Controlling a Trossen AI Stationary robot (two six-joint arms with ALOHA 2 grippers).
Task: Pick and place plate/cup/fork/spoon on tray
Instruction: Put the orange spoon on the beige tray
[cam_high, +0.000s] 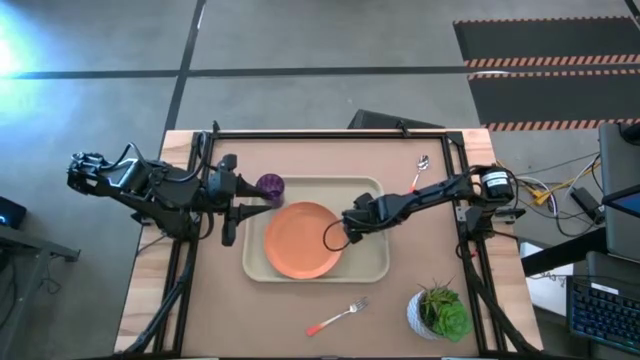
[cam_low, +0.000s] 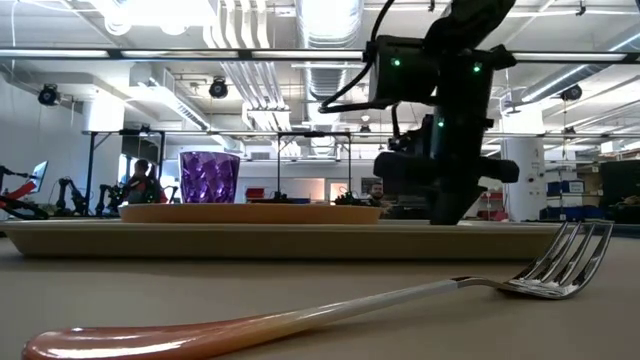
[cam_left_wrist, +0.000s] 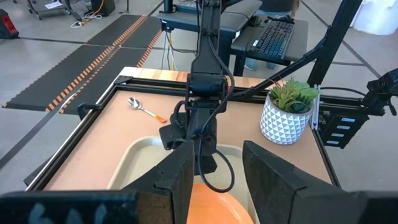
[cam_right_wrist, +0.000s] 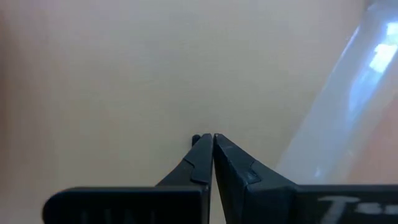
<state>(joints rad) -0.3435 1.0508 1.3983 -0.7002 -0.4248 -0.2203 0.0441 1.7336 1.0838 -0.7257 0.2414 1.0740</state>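
The cream tray (cam_high: 372, 262) lies mid-table. The orange plate (cam_high: 303, 240) lies flat on its floor, and the purple cup (cam_high: 270, 186) stands at its far left corner. The fork (cam_high: 338, 317) lies on the table near the front edge, close up in the low view (cam_low: 540, 278). The spoon (cam_high: 420, 172) lies on the table at the far right. My left gripper (cam_high: 232, 205) is open and empty high above the table. My right gripper (cam_high: 352, 222) is shut and empty, low over the tray floor just right of the plate. My right gripper (cam_right_wrist: 207, 138) points its shut fingertips down at the tray's bare floor (cam_right_wrist: 186, 74), beside the plate's right edge. I cannot tell whether the tips touch the floor.
A white pot with a green plant (cam_high: 438, 312) stands at the table's near right corner. A black frame (cam_high: 330, 133) runs along the table's far and side edges. Bare table lies around the fork at the front.
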